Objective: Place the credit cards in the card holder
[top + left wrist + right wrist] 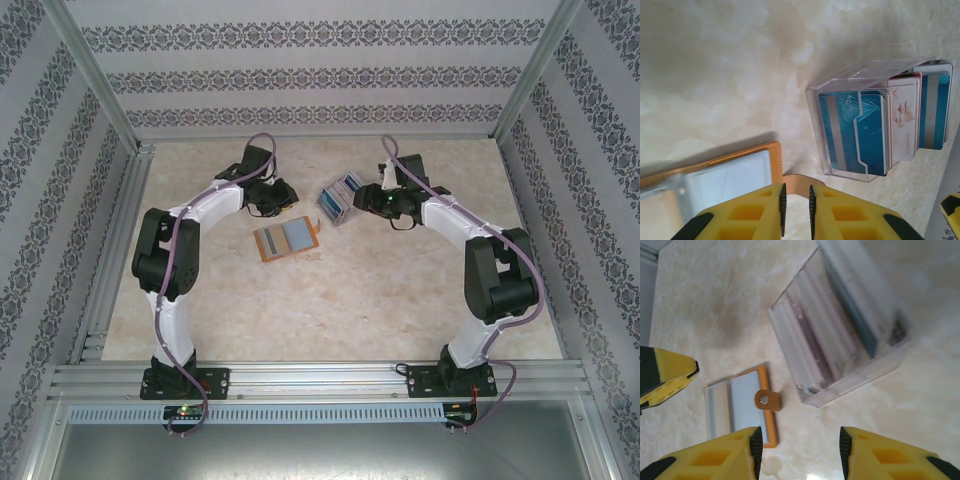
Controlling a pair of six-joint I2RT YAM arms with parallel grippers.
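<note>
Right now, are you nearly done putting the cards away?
Not yet. The card holder lies open on the table, ready. The right gripper hangs open and empty near the clear box. The credit cards stand inside that box, so all the moving is left.

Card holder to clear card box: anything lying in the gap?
Nothing loose. The card holder has its snap tab poking toward the clear box; the rest is bare tabletop. Clearest in the right wrist view.

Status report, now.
Left gripper jaws barely apart, empty; right gripper jaws open, empty. Card holder open flat. Credit cards upright in clear box. Nothing blocking.
</note>
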